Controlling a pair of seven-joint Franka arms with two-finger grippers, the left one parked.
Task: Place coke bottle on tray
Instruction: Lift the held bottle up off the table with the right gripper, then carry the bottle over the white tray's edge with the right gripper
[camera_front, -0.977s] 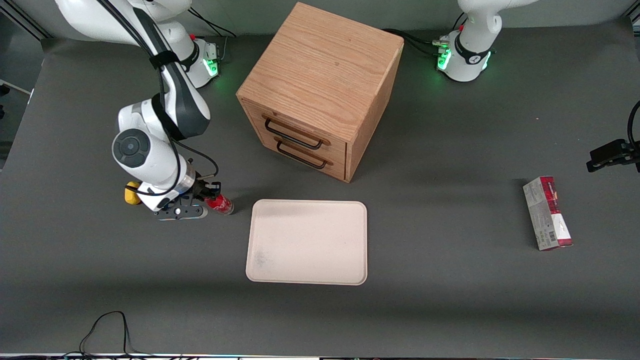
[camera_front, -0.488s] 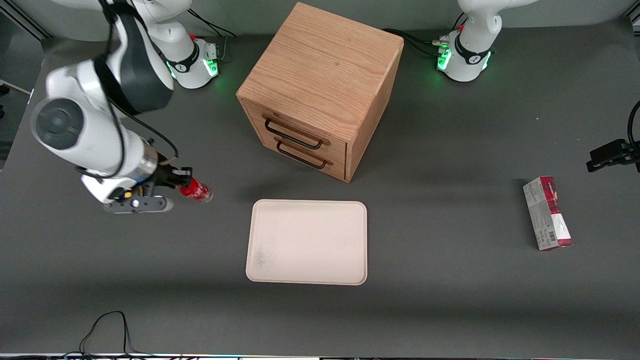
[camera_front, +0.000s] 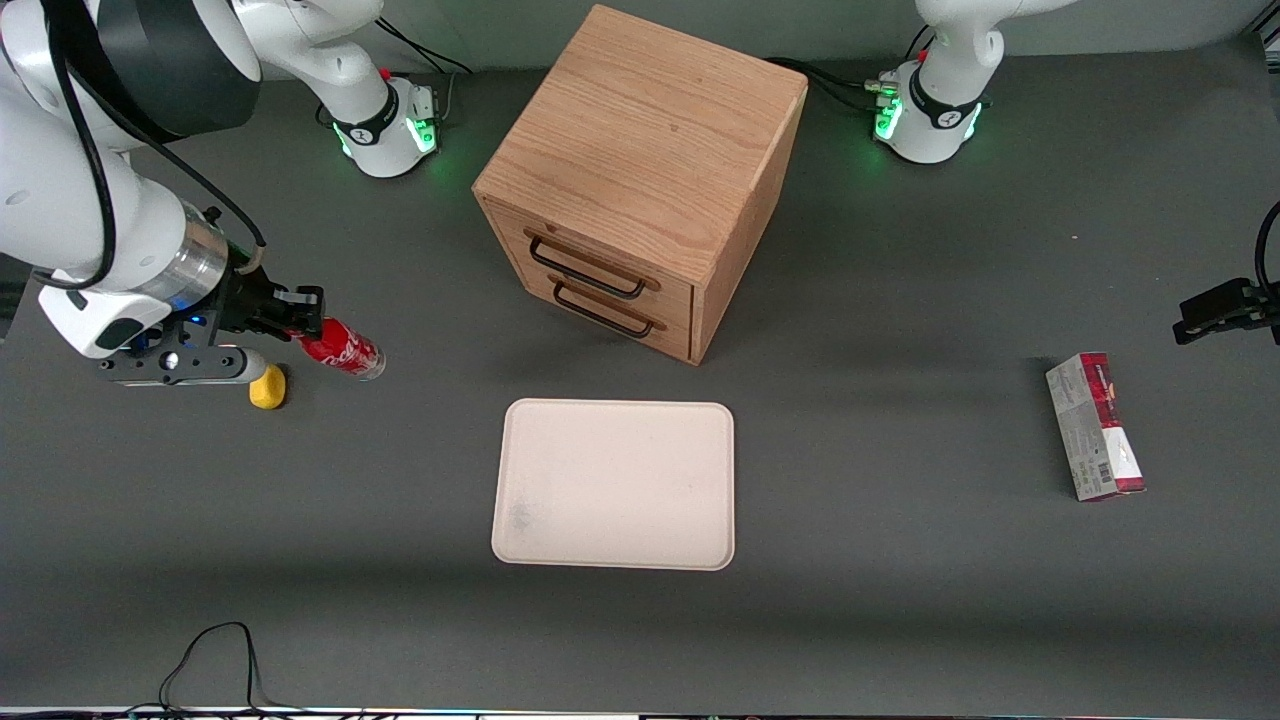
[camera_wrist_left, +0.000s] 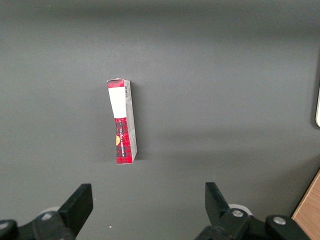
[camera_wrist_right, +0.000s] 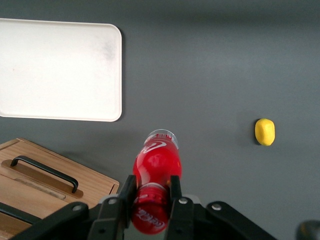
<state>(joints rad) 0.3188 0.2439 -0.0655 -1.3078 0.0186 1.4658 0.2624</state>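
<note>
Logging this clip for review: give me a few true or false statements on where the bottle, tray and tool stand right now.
1. The tool is shut on the coke bottle. True.
2. The coke bottle rests on the tray. False: it hangs above the table, toward the working arm's end.
3. The tray has nothing on it. True.
4. Both drawers of the wooden drawer box are pulled open. False: both are closed.
5. A small yellow object lies on the table near the tool. True.

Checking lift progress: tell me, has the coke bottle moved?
Yes. The coke bottle, clamped in the gripper, has moved away from the tray.
</note>
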